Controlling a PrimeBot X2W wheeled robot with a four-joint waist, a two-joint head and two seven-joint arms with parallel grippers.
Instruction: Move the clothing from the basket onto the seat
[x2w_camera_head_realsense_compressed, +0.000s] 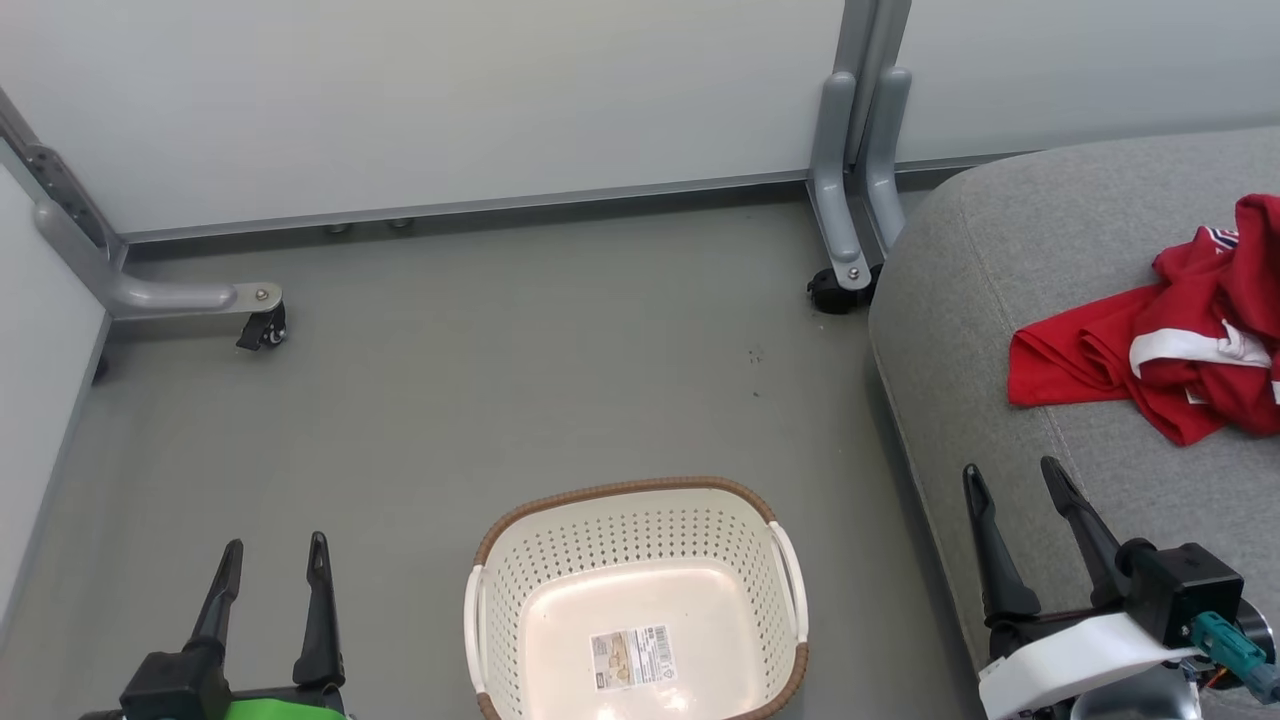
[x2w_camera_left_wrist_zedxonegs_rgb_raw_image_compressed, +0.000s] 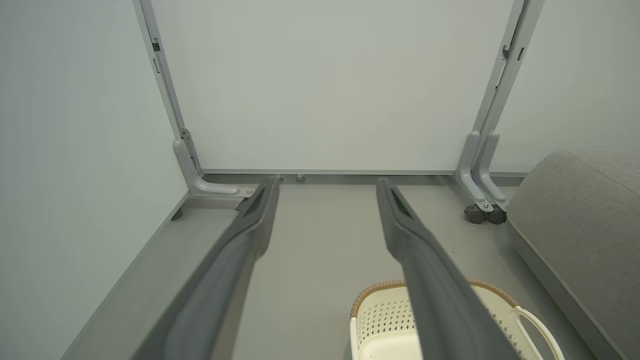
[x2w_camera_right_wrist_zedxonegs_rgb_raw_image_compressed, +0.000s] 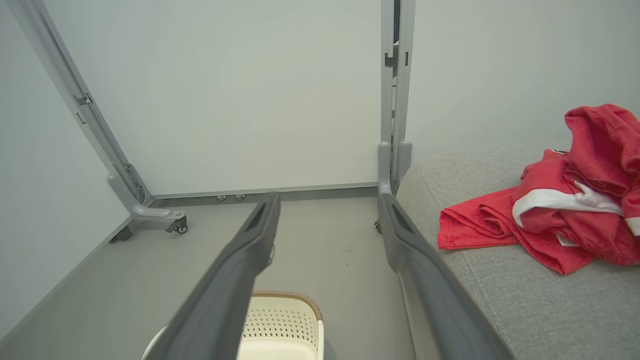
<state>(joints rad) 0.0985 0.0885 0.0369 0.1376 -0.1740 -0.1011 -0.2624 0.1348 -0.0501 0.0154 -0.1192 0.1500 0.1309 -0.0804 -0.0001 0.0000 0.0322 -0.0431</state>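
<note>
So here's where it sits: the basket (x2w_camera_head_realsense_compressed: 620, 489) is on the floor (x2w_camera_head_realsense_compressed: 500, 380) right in front of the robot, and as far as I can see there's nothing in it but the paper label (x2w_camera_head_realsense_compressed: 632, 657) stuck to its bottom. The clothing (x2w_camera_head_realsense_compressed: 1170, 350), a crumpled red heap with a white stripe, is lying on the seat (x2w_camera_head_realsense_compressed: 1000, 260), off to the robot's right and running out past the edge of the head view, so I can't say how far it goes. The heap's long axis runs roughly side to side across the cushion, with a flat folded edge pointing back toward the basket. The right gripper (x2w_camera_head_realsense_compressed: 1008, 468) hovers over the near edge of the seat, fingers spread and holding nothing; the heap is ahead of it and a bit to its right, near but not touching. The left gripper (x2w_camera_head_realsense_compressed: 275, 545) is spread wide and bare too, on the far side of the basket over the floor, well apart from the red stuff. So the right arm is clearly the nearer one if anything needs nudging. Honestly, to me the job looks pretty much done, unless something is hiding in the part of the basket cut off at the bottom.
</note>
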